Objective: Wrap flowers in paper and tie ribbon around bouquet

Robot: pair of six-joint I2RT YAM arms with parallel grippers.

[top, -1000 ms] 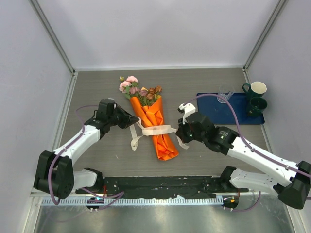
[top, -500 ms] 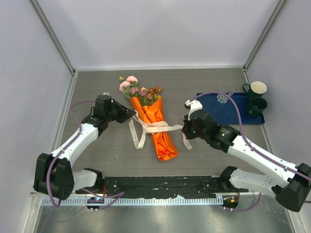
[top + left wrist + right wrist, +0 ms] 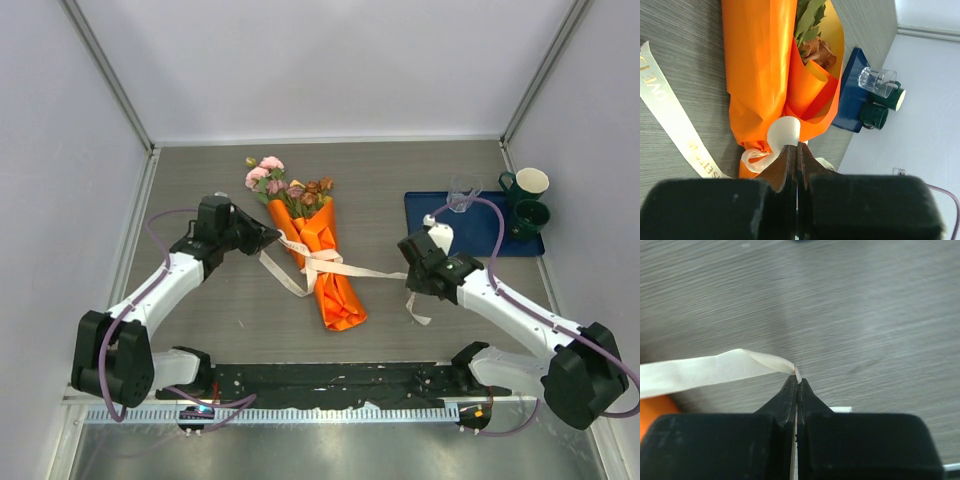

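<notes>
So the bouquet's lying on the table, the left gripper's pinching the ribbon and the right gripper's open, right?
Not quite. The right gripper isn't open: the right wrist view shows it shut on the ribbon. The rest stands: the bouquet lies on the table and the left gripper pinches the ribbon.

A grey wood-grain table [image 3: 210, 310] fills the floor between pale walls [image 3: 330, 70]. At its 3 o'clock side lies a flat blue tray [image 3: 480, 238]. A clear glass [image 3: 462, 193] stands at the tray's 12 o'clock edge. A dark green mug with a cream inside [image 3: 528, 183] stands at its 2 o'clock corner, and an all-dark green mug [image 3: 530, 218] just beside it, at 3 o'clock.
</notes>
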